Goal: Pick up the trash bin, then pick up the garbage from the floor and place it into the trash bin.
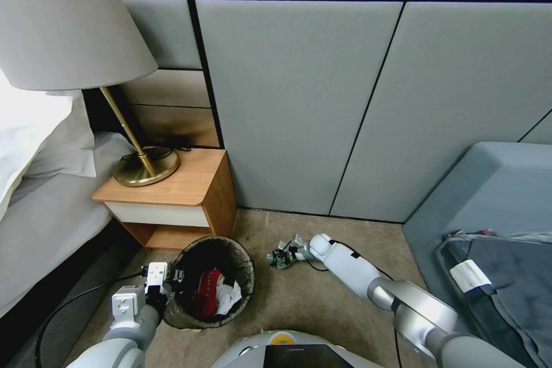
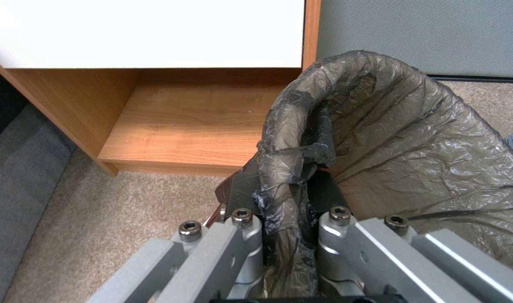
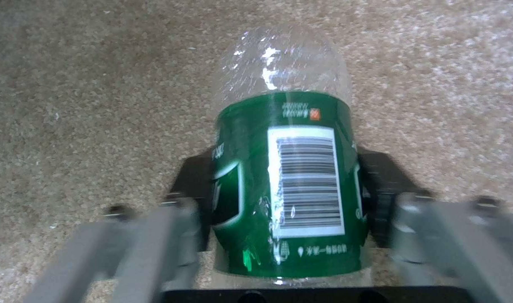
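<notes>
Crinkled glossy plastic liner [image 2: 413,139]; clear smooth plastic bottle [image 3: 284,168]; matt carpet [image 3: 88,84].

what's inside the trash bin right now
Inside the trash bin, a red wrapper and a crumpled white paper lie on the dark bag. Anything under them is hidden.

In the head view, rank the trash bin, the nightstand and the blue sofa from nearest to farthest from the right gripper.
From the right gripper, closing on the bottle over the carpet:
1. trash bin, just to its left, rim held by the left gripper.
2. nightstand, farther left, by the wall.
3. blue sofa, off to the right.
</notes>
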You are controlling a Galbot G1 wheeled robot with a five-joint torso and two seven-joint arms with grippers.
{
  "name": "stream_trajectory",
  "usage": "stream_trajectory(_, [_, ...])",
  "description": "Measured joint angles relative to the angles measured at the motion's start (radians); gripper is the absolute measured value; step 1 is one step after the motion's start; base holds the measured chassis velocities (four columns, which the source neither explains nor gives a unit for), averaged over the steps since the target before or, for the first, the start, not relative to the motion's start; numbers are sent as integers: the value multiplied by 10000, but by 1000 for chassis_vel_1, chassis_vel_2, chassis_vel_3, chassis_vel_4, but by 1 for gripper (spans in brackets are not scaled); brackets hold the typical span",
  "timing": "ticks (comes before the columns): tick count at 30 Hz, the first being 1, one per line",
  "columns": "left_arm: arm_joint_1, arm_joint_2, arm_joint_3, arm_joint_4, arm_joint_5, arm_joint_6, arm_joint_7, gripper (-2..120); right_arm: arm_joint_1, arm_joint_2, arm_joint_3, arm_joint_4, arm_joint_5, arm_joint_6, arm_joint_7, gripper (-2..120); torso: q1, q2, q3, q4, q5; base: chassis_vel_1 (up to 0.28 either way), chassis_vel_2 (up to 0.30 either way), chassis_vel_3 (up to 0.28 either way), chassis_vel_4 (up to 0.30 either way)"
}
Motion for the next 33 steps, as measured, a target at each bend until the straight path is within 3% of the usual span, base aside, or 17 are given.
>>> stream_trajectory(4, [-6,29,4,0,-6,-28,44,6,-29,6,95,-76,6,37,-1,27,0,0,0,1,0,0,0,0,0])
stream_trajectory(11, [-4,44,5,0,-13,-39,60,6,-157,-20,444,9,-26,62,142,19,0,0,0,1,1,0,0,0,0])
stream_trajectory(16, [-57,107,3,0,-52,-40,55,6,-556,-571,1276,1450,232,-359,821,19,0,0,0,6,4,0,0,0,0])
stream_trajectory(18, [-110,229,-2,0,-328,-20,-24,6,-1191,-1685,1910,3486,1219,-993,1833,19,0,0,1,0,3,0,0,0,0])
stream_trajectory(21, [-132,305,-1,0,-462,11,-69,6,-1559,-2349,2197,4600,1919,-1296,2510,19,0,0,0,-3,-3,0,0,0,0])
stream_trajectory(24, [-206,409,56,0,-547,30,-94,6,-2834,-3519,3271,7114,3178,-1951,3956,19,0,0,1,-7,6,0,0,0,0])
stream_trajectory(25, [-206,409,56,0,-547,30,-94,6,-2834,-3519,3271,7114,3178,-1951,3956,19,0,0,1,-7,6,0,0,0,0])
stream_trajectory(27, [-256,404,128,0,-322,-9,-94,6,-3623,-3955,4195,8653,3621,-2196,4769,19,0,0,0,2,-4,0,0,0,0])
stream_trajectory(28, [-256,404,128,0,-322,-9,-94,6,-3623,-3955,4195,8653,3621,-2196,4769,19,0,0,0,2,-4,0,0,0,0])
stream_trajectory(30, [-316,432,153,0,-246,-46,-96,6,-4325,-4333,5049,10104,4140,-2374,5605,19,0,0,0,6,3,0,0,0,0])
stream_trajectory(32, [-323,437,153,0,-243,-49,-97,6,-4403,-4377,5160,10269,4191,-2396,5707,19,0,1,-1,3,0,0,0,0,0])
stream_trajectory(33, [-396,459,168,0,-239,-60,-96,6,-4859,-4577,5774,11096,4461,-2488,6236,19,0,0,0,3,-3,0,0,0,0])
